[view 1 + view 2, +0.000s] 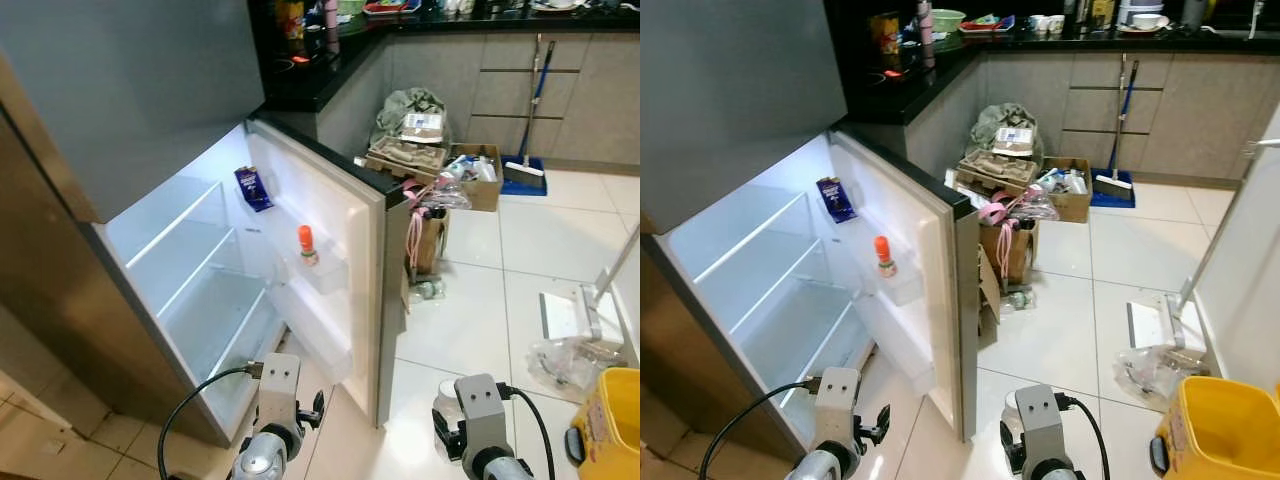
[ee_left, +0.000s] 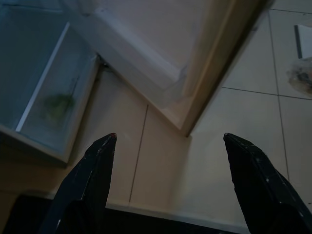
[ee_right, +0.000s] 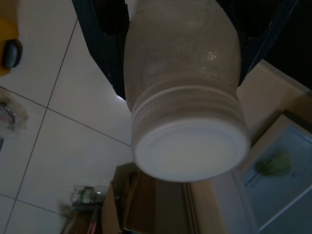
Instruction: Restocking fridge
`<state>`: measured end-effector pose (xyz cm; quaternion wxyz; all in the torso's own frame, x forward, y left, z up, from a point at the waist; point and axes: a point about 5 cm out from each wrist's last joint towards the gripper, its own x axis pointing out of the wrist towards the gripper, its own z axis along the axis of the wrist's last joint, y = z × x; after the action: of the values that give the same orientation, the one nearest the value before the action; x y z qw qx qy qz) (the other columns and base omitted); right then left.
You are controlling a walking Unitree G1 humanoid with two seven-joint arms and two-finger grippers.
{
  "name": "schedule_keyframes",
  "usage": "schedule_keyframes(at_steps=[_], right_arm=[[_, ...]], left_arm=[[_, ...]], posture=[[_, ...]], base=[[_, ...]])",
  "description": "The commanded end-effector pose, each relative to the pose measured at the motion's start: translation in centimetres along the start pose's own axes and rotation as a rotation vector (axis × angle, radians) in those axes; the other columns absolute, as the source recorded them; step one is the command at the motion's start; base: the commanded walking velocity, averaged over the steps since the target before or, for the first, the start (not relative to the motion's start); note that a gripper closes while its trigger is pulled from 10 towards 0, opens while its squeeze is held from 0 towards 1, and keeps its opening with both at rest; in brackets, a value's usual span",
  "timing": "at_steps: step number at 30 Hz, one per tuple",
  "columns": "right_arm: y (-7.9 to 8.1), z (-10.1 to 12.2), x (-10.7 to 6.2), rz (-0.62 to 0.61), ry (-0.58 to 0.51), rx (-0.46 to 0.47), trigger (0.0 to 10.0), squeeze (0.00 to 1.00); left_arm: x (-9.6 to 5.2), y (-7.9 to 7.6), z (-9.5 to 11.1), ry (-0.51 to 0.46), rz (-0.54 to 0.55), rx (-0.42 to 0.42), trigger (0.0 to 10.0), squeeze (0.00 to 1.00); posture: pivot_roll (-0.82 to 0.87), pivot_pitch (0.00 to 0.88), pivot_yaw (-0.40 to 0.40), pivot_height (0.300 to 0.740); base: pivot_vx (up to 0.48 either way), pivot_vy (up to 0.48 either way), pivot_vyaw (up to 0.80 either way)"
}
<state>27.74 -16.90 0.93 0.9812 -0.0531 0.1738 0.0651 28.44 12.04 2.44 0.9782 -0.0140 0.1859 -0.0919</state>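
The fridge (image 1: pixel 190 260) stands open on the left, its lit glass shelves bare. Its door (image 1: pixel 335 215) swings out to the right; a small orange-capped bottle (image 1: pixel 307 244) stands in a door shelf and a blue packet (image 1: pixel 253 187) sits higher up. My right gripper (image 3: pixel 183 48) is shut on a frosted jar with a white lid (image 3: pixel 187 146), held low over the tiled floor right of the door; the jar (image 1: pixel 447 392) also peeks out by the right wrist. My left gripper (image 2: pixel 170 139) hangs open and empty above the floor near the door's lower corner.
Cardboard boxes piled with clutter (image 1: pixel 420 160) sit behind the door against the dark counter (image 1: pixel 330 75). A broom (image 1: pixel 527 165) leans on the cabinets. A flat mop (image 1: pixel 575 315) and a yellow bucket (image 1: pixel 610 430) stand at the right. White tiles lie between.
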Motion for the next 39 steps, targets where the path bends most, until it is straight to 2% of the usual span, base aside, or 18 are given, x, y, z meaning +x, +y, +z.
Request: schedule_keyframes(at_steps=[1, 13, 22, 26, 39], right_arm=[[0.18, 0.54, 0.16, 0.003, -0.025, 0.010, 10.0, 0.00], [0.21, 0.20, 0.03, -0.001, -0.012, 0.017, 10.0, 0.00], [0.25, 0.10, -0.06, -0.003, -0.011, 0.017, 10.0, 0.00], [0.10, -0.04, -0.20, -0.007, -0.009, 0.015, 10.0, 0.00], [0.12, -0.29, -0.39, -0.008, -0.005, 0.014, 10.0, 0.00]], left_arm=[[-0.33, 0.77, -1.00, 0.041, 0.027, 0.021, 10.0, 0.00], [-0.27, 0.89, -1.05, 0.063, 0.026, -0.007, 10.0, 0.00], [-0.26, 0.77, -0.96, 0.060, 0.017, -0.009, 10.0, 0.00], [-0.29, 0.61, -1.04, 0.061, 0.011, -0.007, 10.0, 0.00], [-0.32, 0.24, -0.90, 0.034, -0.010, 0.025, 10.0, 0.00]], posture=[[-0.08, 0.135, 0.061, 0.740], [-0.09, 0.137, 0.072, 0.740], [-0.09, 0.139, 0.076, 0.740], [-0.10, 0.136, 0.078, 0.740], [-0.10, 0.126, 0.081, 0.740]], base=[[0.000, 0.000, 0.00], [0.000, 0.000, 0.00], [0.283, 0.000, 0.00], [0.281, 0.000, 0.00], [0.000, 0.000, 0.00]])
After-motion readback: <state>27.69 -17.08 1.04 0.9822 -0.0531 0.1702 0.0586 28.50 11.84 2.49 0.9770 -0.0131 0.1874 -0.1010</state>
